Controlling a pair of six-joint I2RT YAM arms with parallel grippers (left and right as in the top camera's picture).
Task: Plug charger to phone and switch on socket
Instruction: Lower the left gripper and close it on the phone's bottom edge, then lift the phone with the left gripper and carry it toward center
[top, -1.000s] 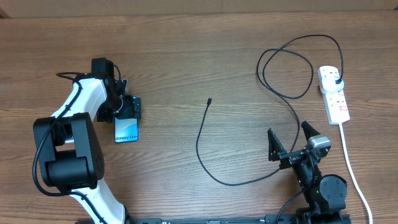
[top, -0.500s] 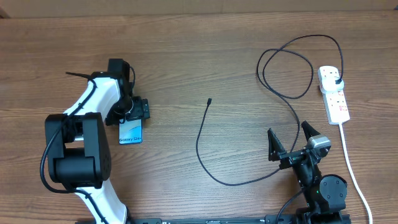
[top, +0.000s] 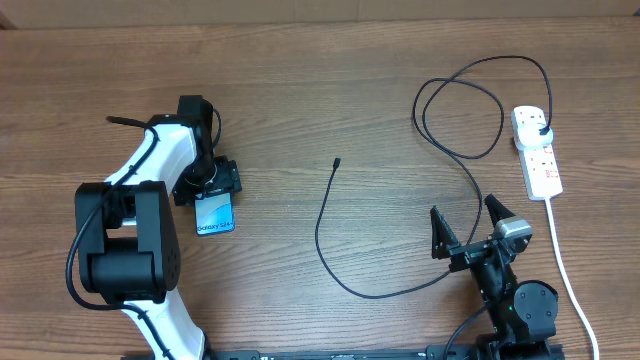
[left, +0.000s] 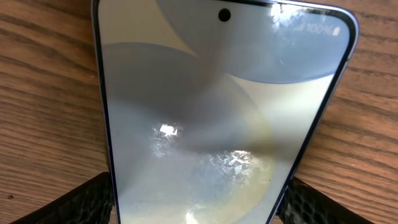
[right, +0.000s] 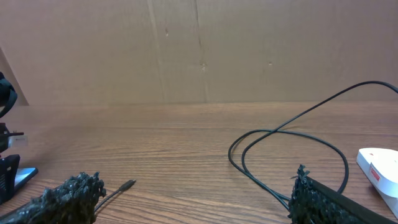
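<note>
The left tool (top: 212, 188) is set wide across the phone (top: 214, 215), one of its fingers (left: 87, 202) against each long edge, so it holds the phone by its width around the middle of its length. The phone lies flat and screen up on the left part of the counter (top: 300, 80), about midway between the far and near edges, its "Galaxy S24" end pointing to the near edge.

The right tool (top: 462, 212) stands wide open and holds nothing, close to the near edge on the right side.

The charger (top: 320, 225) has its small tip free near the middle of the counter, well apart from the phone. Its cable curves toward the near edge, passes the right tool, loops up toward the far right corner and ends in a white plug (top: 541, 128) seated in the far end of the socket (top: 542, 170). The socket lies along the right edge, its white cord (top: 565, 260) running to the near edge.
</note>
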